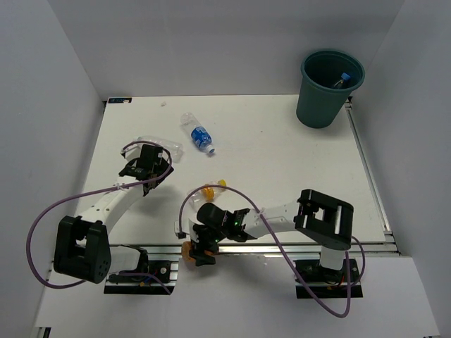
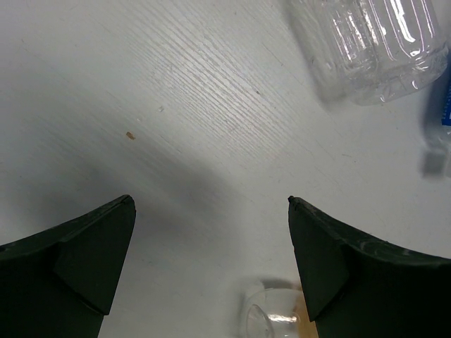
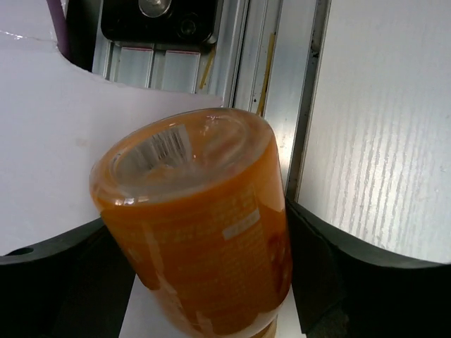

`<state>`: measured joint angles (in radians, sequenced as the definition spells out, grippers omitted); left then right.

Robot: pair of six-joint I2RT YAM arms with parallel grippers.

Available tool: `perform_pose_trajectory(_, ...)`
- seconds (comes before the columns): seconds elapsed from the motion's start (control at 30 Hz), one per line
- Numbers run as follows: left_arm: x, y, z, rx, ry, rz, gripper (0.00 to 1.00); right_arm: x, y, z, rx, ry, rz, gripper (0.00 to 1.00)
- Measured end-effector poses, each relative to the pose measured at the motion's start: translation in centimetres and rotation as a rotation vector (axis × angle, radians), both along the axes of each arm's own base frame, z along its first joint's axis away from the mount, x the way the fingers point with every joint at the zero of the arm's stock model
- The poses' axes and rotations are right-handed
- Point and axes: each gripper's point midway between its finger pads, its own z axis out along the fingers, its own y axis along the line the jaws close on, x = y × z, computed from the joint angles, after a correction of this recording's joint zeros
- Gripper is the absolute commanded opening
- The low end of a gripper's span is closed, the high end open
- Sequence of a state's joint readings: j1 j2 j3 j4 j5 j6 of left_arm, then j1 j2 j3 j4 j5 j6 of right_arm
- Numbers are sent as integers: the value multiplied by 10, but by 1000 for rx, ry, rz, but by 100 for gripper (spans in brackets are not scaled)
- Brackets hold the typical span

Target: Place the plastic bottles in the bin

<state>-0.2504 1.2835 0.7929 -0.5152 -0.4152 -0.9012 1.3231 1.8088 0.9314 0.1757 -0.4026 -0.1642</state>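
The orange bottle (image 3: 204,239), pinched by the right hand (image 1: 200,252), looks slick and round. It could slip before reaching the bin (image 1: 328,91).

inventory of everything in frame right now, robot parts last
table: 1, white, fills the middle of the view
bin: 1, dark teal, table's far right corner
blue-capped bottle: 1, mostly hidden, inside the bin
blue-labelled bottle: 1, clear, lying far-centre
plain bottle: 1, clear, lying on the left half
yellow-capped bottle: 1, orange, lying mid-table
orange bottle: 1, orange, held at the near edge
cables: 2, purple, near edge
left gripper: 1, black, open, empty
right gripper: 1, black, shut on the orange bottle
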Motion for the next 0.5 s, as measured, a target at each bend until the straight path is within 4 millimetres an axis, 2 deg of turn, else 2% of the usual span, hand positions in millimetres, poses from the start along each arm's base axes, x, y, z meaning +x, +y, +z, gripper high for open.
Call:
perform_pose_trajectory(0.03,0,0,0,1,1,0,98,-1,2,-1,-1,-2,2,75)
perform_pose_trajectory(0.1,0,1,0,2,1,2,98,0,3,-3,-5,-9,0,61)
perform_pose_trajectory(0.13,0,2,0,2,1,3,98,1,3,-3,-5,-13,-5,51)
perform_pose_trajectory(0.17,0,2,0,2,1,4,98,2,4,-3,-3,-18,-13,36)
perform_pose_trajectory(0.23,0,2,0,2,1,3,98,6,6,-2,1,-20,-35,28)
perform_pose_trajectory(0.37,0,2,-1,4,5,-4,98,18,8,11,39,-46,-93,22)
perform_pose_trajectory(0.43,0,1,-1,4,8,-14,98,31,4,28,75,-50,-138,19)
perform_pose_trajectory(0.5,0,0,-1,0,9,-24,98,63,-2,59,148,-55,-223,17)
